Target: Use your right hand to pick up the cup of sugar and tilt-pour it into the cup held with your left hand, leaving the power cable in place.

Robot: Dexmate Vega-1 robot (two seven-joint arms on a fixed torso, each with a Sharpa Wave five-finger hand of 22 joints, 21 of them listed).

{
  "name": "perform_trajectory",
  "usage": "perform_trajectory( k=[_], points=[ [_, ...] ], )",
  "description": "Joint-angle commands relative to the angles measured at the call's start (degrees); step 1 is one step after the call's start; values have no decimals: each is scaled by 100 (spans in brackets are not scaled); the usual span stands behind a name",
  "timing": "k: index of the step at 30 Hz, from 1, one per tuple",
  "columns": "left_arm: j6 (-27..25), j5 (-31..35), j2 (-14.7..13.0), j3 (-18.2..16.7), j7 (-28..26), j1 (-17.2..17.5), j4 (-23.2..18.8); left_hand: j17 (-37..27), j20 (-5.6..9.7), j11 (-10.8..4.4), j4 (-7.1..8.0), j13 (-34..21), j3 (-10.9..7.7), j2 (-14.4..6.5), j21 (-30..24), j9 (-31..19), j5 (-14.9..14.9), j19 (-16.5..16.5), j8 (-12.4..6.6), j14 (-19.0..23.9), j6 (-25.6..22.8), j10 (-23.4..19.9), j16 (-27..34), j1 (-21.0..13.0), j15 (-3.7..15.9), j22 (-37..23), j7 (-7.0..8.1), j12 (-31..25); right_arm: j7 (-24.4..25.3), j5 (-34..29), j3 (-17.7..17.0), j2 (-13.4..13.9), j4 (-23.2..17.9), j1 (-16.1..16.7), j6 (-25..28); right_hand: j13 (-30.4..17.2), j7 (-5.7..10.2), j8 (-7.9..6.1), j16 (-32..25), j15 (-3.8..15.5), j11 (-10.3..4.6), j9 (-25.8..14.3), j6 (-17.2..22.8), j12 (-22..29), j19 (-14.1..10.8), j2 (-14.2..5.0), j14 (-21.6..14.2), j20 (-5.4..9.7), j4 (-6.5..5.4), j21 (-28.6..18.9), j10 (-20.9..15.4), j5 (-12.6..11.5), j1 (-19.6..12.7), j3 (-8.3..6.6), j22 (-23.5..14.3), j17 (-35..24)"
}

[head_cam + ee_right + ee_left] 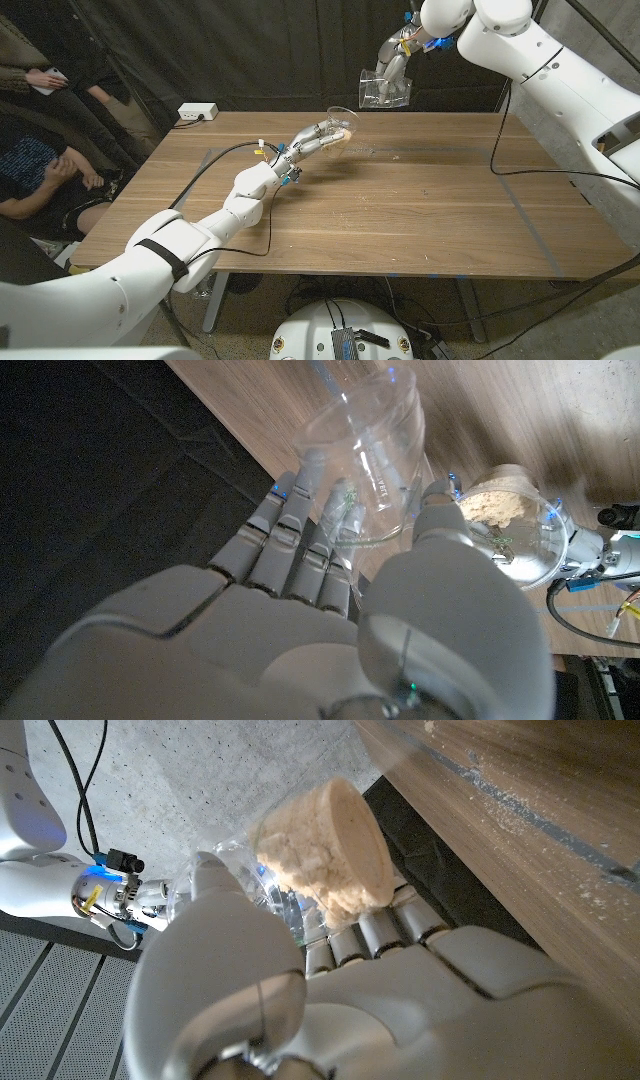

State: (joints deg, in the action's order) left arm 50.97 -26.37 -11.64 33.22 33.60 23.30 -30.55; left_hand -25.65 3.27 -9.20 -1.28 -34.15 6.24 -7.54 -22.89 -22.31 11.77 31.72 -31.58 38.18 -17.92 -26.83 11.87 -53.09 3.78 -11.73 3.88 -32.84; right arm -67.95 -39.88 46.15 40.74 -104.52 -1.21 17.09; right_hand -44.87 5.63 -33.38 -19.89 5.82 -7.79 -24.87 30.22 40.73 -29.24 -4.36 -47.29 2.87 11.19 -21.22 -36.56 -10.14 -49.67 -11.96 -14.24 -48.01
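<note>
High above the table's far edge, the right hand (395, 62) grips a clear plastic cup (383, 90) between fingers and thumb, tipped over as if its pour is finished. It looks empty in the right wrist view. Lower, near the table's (400, 210) middle, the left hand (318, 137) wraps around the receiving cup (341, 118), held beneath to catch the pour. The left wrist view reveals a caked lump of sugar (325, 845) inside it; scattered grains dust the wood.
</note>
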Motion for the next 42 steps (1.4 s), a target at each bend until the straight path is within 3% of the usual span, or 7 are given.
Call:
perform_trajectory(
  k=[1, 12, 26, 42],
  points=[
    [-190, -67, -190, -73, -231, 211, -481, -33, 264, -66, -1, -14, 21, 20, -34, -9, 50, 55, -33, 45, -35, -53, -10, -42, 772, -8, 0, -36, 256, 129, -179, 318, -313, 240, 579, -28, 206, -34, -22, 771, -6, -8, 236, -2, -41, -162, -45, 396, -301, -25, -28, -24, -128, -311, -6, -22],
    [-270, -76, -287, -103, -424, 324, -746, -34, 255, -60, 3, -3, 22, 15, -38, -1, 52, 49, -37, 46, -34, -59, -14, -40, 780, -6, 14, -36, 715, 384, -477, 638, -646, 581, 1136, -15, 197, -22, -7, 772, -4, -12, 236, -23, -31, -170, -46, 393, -309, -25, -45, -22, -109, -316, -1, -29],
    [-439, -225, -366, -190, -600, 532, -1230, -29, 219, -39, 10, 5, 30, 22, -43, 2, 51, 42, -35, 20, -3, -30, -31, -28, 780, -2, 4, -25, 1744, 1115, -1021, 1071, -1163, 1269, 2049, -12, 196, -2, 12, 771, 13, -10, 237, -48, -29, -184, -47, 376, -317, -29, -53, -15, -84, -324, 6, -35],
    [-570, -179, -508, -219, -887, 765, -1747, -19, 198, -29, 21, 14, 37, 21, -45, 1, 50, 37, -33, -22, 31, -4, -48, -13, 762, 2, 8, -14, 3108, 2311, -1587, 1574, -1681, 1953, 2408, -15, 182, 17, 45, 772, 16, -16, 240, -66, -39, -193, -48, 370, -321, -37, -77, -10, -52, -334, 15, -33]
  ],
)
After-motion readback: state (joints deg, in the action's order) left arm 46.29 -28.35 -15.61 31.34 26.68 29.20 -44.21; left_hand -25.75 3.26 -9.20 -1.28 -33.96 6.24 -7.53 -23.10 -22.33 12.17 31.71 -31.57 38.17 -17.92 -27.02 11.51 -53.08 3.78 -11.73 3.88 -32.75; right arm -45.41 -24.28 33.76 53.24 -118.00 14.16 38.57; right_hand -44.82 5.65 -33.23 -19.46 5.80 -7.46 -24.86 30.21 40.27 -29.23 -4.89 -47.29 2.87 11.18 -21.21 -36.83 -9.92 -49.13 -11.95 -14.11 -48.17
